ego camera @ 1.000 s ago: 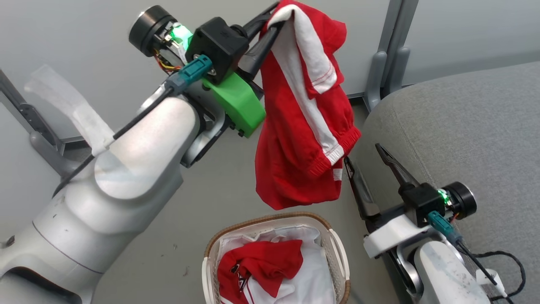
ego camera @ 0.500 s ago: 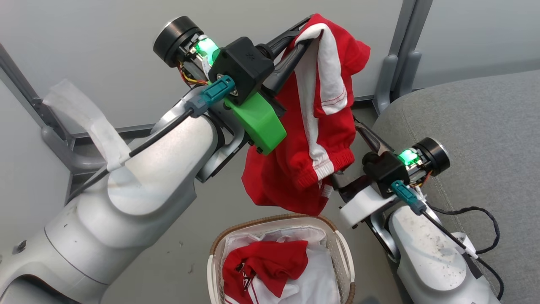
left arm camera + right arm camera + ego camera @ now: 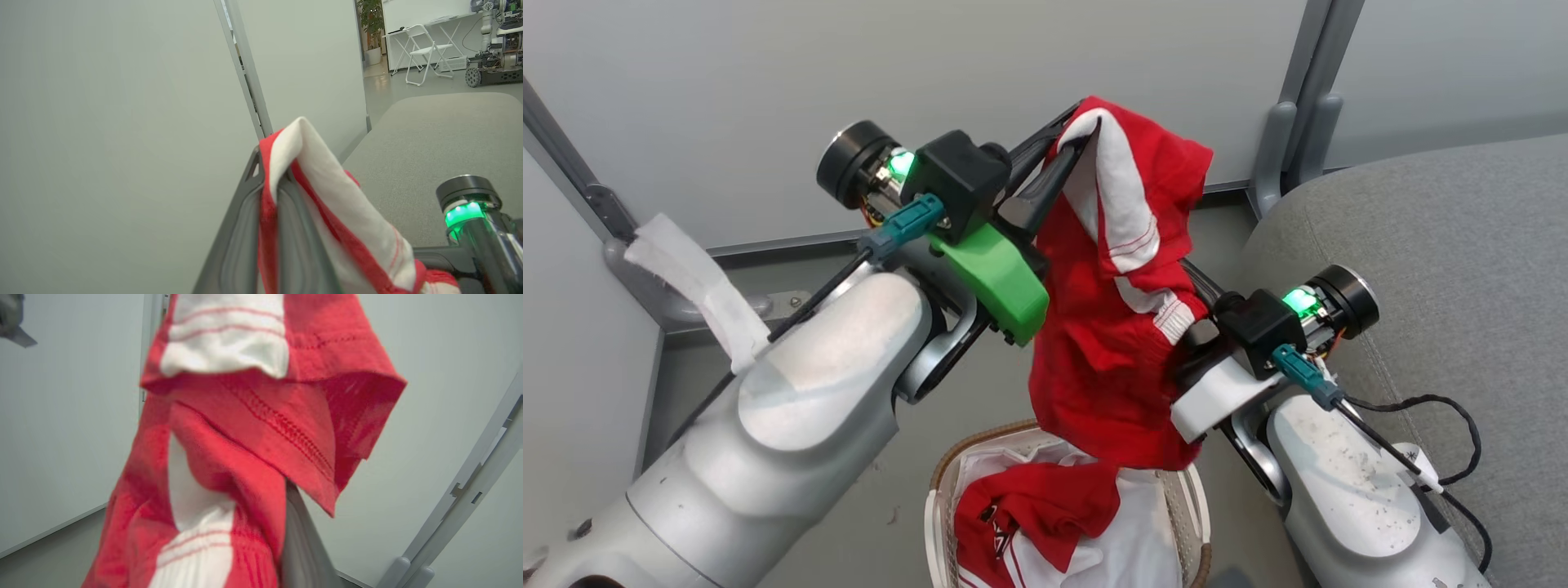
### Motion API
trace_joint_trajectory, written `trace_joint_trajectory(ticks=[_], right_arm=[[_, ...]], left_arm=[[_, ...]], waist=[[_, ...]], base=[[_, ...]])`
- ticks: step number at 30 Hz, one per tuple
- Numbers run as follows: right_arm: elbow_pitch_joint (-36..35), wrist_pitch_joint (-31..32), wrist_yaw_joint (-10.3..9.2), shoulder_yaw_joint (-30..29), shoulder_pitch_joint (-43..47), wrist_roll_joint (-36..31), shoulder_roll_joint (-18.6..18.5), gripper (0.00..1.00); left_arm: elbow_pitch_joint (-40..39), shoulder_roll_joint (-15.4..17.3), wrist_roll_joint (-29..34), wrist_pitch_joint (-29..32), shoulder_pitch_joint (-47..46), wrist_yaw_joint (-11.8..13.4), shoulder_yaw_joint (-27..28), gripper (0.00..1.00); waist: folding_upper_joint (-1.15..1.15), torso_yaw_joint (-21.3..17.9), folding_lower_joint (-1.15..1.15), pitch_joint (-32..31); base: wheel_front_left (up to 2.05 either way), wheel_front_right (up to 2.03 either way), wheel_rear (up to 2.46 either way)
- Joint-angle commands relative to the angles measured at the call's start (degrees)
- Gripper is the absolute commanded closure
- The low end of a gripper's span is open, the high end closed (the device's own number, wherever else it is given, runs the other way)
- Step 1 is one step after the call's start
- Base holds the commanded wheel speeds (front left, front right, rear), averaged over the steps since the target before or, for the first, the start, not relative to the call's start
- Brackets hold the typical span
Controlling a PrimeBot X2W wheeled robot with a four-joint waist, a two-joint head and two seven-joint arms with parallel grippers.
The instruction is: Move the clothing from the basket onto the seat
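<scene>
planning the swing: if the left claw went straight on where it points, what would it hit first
Likely the grey partition wall, close to its metal post, though depth is unclear. The left claw, shut on the red garment, points there.

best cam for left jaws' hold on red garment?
Left wrist view: close up, left gripper shut on the white-striped edge of the red garment. Head view shows it smaller; right wrist view, the hanging folds.

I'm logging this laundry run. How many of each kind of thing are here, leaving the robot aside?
Basket: 1
Liner: 1
Red garments: 2, hanging garment and lying garment
Seat: 1
Total: 5
</scene>
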Motion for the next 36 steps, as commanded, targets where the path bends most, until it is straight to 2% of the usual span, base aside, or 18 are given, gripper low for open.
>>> trace_joint_trajectory(ticks=[1,3,4,11,15,22,36], right_arm=[[-0.51,-0.06,-0.06,-0.45,0.71,0.17,-0.23,1.0],[-1.0,-0.06,-0.06,-0.98,1.1,0.16,-0.21,1.0],[-1.19,-0.06,-0.06,-1.2,1.28,0.14,-0.22,1.0],[-2.14,-0.06,-0.06,-3.17,2.61,-0.26,-0.21,1.0],[-2.75,-0.06,-0.06,-4.77,2.86,-0.56,-0.21,1.0],[-3.16,-0.06,-0.06,-7.62,3.77,-1.15,-0.21,1.0],[-3.15,-0.06,-0.06,-11.17,3.77,-2.51,-0.23,1.0]], left_arm=[[0.63,0.34,-1.04,-0.88,1.91,0.52,0.41,0.51],[1.57,0.41,-1.6,-2.25,3.62,0.89,0.69,0.09],[2.06,0.35,-1.87,-2.92,4.45,1.06,0.79,0.0],[6.26,-0.55,-3.96,-6.98,10.78,1.82,2.23,0.0],[7.77,-1.37,-3.15,-8.29,14.18,1.66,3.62,0.0],[8.12,-3.33,1.67,-8.46,20.95,0.78,7.56,0.0],[9.12,-9.05,9.9,-8.44,31.74,-2.69,15.9,0.0]], waist=[[0.0,-0.05,0.0,0.07],[0.0,-0.08,0.0,0.19],[0.0,-0.08,0.0,0.23],[0.0,-0.06,0.0,0.55],[0.0,0.01,0.0,0.9],[0.0,-0.06,0.0,1.71],[0.0,-1.79,0.0,3.08]], base=[[0.0,0.0,0.0],[0.0,0.0,0.0],[0.0,0.0,0.0],[0.0,0.0,0.0],[0.0,0.0,0.0],[0.0,0.0,0.0],[0.0,0.0,0.0]])
